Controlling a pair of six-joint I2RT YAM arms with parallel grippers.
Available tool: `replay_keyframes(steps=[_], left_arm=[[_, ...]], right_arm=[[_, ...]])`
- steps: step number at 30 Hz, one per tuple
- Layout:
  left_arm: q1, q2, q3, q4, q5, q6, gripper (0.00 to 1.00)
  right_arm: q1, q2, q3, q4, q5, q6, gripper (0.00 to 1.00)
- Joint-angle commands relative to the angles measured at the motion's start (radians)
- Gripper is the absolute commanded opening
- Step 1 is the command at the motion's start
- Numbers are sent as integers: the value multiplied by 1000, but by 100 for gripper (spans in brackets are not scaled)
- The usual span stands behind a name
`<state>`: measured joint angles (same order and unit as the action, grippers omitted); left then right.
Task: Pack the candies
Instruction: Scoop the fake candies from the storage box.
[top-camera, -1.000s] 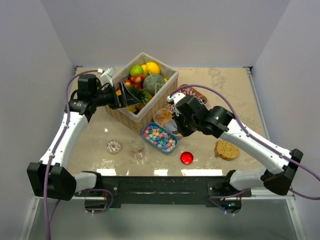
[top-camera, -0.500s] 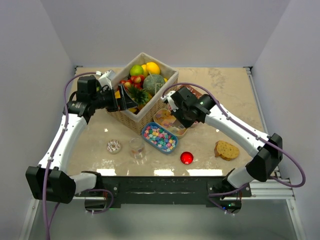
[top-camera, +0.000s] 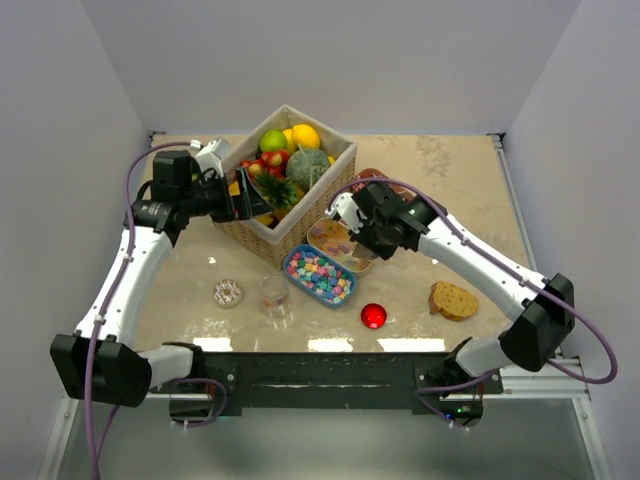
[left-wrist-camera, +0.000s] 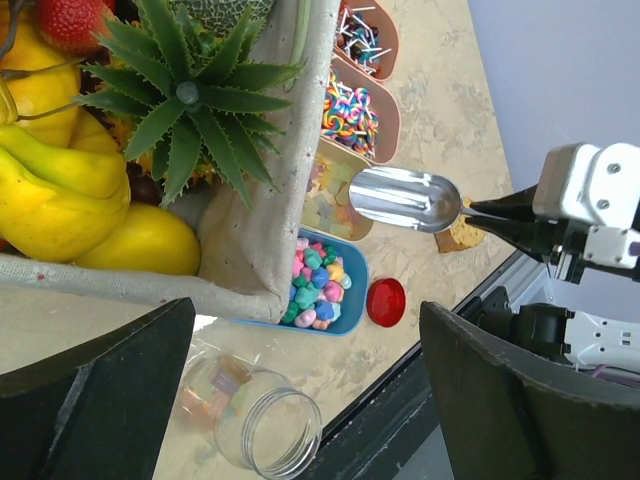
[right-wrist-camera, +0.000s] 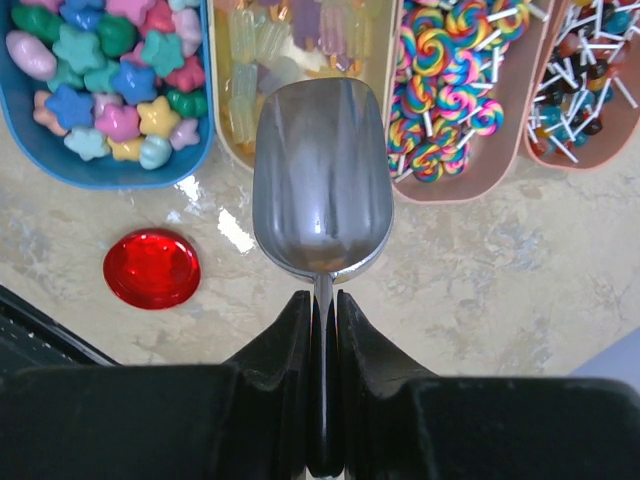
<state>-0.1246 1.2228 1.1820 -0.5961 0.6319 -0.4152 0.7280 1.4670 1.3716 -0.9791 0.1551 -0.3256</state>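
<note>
Right gripper (right-wrist-camera: 322, 300): narrowed and clamped on the thin handle of a metal scoop (right-wrist-camera: 320, 175), which is held pointing away from the wrist.
Scoop bowl: seen to be empty, its shiny inside facing up.
Scoop position: the front edge is laid over the near end of the yellow tray (right-wrist-camera: 218, 120); the rest of the bowl is over bare tabletop (right-wrist-camera: 480, 260). Whether the tray is touched cannot be told.
Pale gummies (right-wrist-camera: 250, 70): held in the yellow tray, directly ahead of and partly under the scoop's tip.
Star candies (right-wrist-camera: 110, 110): pastel pieces piled in the blue tray (right-wrist-camera: 100, 180), just left of the scoop in the right wrist view.
Swirl lollipops (right-wrist-camera: 440, 90): packed in a pink tray just right of the scoop.
Stick lollipops (right-wrist-camera: 590, 80): kept in a second pink tray, farthest right.
Red lid (right-wrist-camera: 151, 268): lying flat on the tabletop, near the blue tray, beside the gripper.
Jar (top-camera: 274, 297): stood open at the front of the tabletop, apart from the scoop; blurred pastel pieces are seen inside it in the left wrist view.
Left gripper (top-camera: 250, 193): spread wide, nothing held, poised at the left rim of the fruit basket (top-camera: 290, 235), well apart from the candy trays.
</note>
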Motion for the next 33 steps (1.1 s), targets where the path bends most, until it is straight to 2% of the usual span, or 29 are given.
replay_keyframes(steps=[1, 9, 17, 33], left_arm=[[-1, 4, 44, 4, -9, 30, 100], [-1, 20, 36, 28, -8, 19, 100], [0, 43, 60, 36, -8, 16, 100], [2, 78, 88, 16, -17, 19, 100]], right_arm=[[-1, -54, -57, 39, -15, -64, 0], [1, 2, -68, 42, -43, -78, 0], [-25, 142, -16, 62, -42, -89, 0], [-48, 177, -132, 298, -150, -93, 0]])
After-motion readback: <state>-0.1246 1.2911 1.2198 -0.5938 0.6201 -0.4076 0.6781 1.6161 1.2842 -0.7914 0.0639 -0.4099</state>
